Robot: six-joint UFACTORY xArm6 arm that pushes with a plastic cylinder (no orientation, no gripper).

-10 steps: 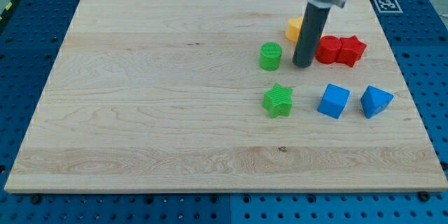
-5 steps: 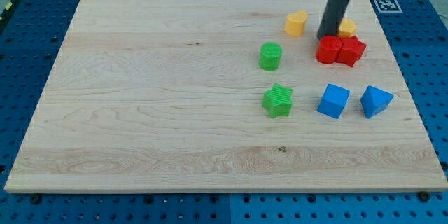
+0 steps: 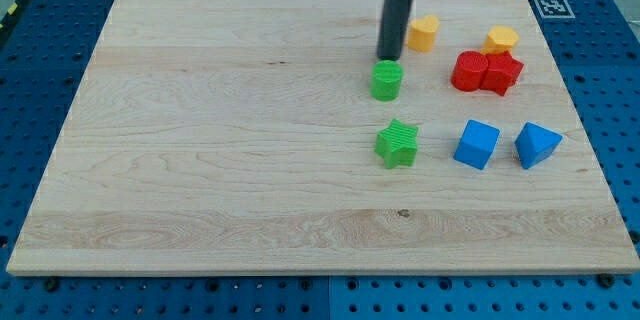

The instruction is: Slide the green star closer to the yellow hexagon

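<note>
The green star point(image 3: 397, 144) lies on the wooden board point(image 3: 220, 140), right of centre. The yellow hexagon point(image 3: 501, 40) sits near the view's top right, just above the red blocks. My tip point(image 3: 389, 58) is at the upper edge of the green cylinder point(image 3: 386, 80), well above the green star and to the left of the yellow hexagon. The rod rises toward the view's top.
A yellow heart-like block point(image 3: 424, 32) lies right of the rod. A red cylinder point(image 3: 467, 70) and a red star point(image 3: 501, 72) touch each other below the hexagon. A blue cube point(image 3: 476, 144) and a blue wedge-like block point(image 3: 536, 144) lie right of the green star.
My tip swung from between the green cylinder and red blocks up to the right near the hexagon, then left to above the green cylinder. The yellow hexagon has moved right, to just above the red star.
</note>
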